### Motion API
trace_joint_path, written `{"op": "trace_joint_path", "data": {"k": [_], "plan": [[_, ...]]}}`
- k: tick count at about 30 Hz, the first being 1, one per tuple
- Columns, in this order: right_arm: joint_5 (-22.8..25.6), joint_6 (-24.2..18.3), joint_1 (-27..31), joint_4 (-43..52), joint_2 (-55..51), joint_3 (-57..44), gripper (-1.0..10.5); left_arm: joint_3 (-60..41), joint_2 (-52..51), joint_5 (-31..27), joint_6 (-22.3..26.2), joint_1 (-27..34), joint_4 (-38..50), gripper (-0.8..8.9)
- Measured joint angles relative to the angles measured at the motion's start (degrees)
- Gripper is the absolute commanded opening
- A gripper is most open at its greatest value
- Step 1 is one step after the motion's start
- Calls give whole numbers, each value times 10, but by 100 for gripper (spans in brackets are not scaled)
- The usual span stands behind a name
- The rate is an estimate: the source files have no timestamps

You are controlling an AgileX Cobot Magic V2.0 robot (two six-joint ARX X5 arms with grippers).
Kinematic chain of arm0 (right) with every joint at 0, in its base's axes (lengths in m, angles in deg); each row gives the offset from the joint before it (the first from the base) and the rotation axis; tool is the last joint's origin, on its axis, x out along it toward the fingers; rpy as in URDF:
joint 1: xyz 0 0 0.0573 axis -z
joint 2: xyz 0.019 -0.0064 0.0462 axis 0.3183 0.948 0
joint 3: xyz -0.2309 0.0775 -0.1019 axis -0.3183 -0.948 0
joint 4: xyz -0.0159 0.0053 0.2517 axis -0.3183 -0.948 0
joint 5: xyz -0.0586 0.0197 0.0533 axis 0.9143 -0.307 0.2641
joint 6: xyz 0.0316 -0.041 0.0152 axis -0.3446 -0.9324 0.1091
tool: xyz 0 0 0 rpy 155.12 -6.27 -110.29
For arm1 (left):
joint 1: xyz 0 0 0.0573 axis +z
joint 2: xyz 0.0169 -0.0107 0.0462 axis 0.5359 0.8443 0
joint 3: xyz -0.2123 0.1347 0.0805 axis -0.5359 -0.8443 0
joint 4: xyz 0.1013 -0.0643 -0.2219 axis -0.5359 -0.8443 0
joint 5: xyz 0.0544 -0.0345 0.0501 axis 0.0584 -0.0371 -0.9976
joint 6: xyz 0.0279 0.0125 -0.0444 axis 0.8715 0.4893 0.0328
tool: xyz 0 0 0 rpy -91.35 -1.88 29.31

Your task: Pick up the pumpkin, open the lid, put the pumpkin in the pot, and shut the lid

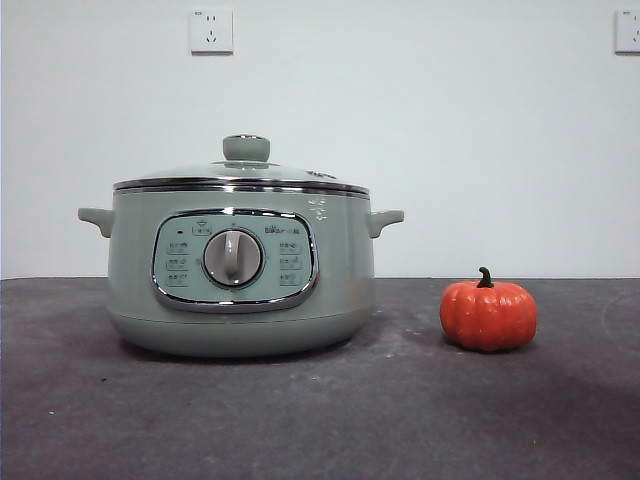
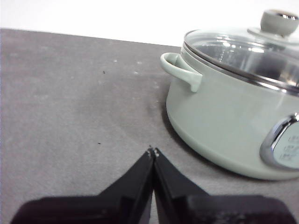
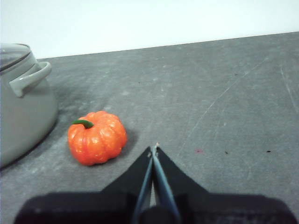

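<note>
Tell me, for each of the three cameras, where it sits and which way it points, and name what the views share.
Front view: low, at table height, facing the pot, lid and pumpkin; no arm shows.
Left wrist view: on the left arm, looking over the shut left gripper toward the pot.
Right wrist view: on the right arm, looking over the shut right gripper toward the pumpkin.
All three share the pot.

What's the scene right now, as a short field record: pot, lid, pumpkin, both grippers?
pot: on the table, dial panel facing the front camera
lid: closed on the pot
pumpkin: upright on the table beside the pot, apart from it
left gripper: fingers shut, empty, near the pot's side handle
right gripper: fingers shut, empty, close to the pumpkin
</note>
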Motion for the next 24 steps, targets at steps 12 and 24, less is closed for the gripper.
{"op": "trace_joint_path", "data": {"k": [12, 24], "plan": [[-13, 126, 0, -12, 0, 8, -11, 3, 0, 54, -61, 0, -3, -8], [-45, 161, 0, -60, 80, 146, -12, 137, 0, 65, -100, 0, -101, -8]]}}
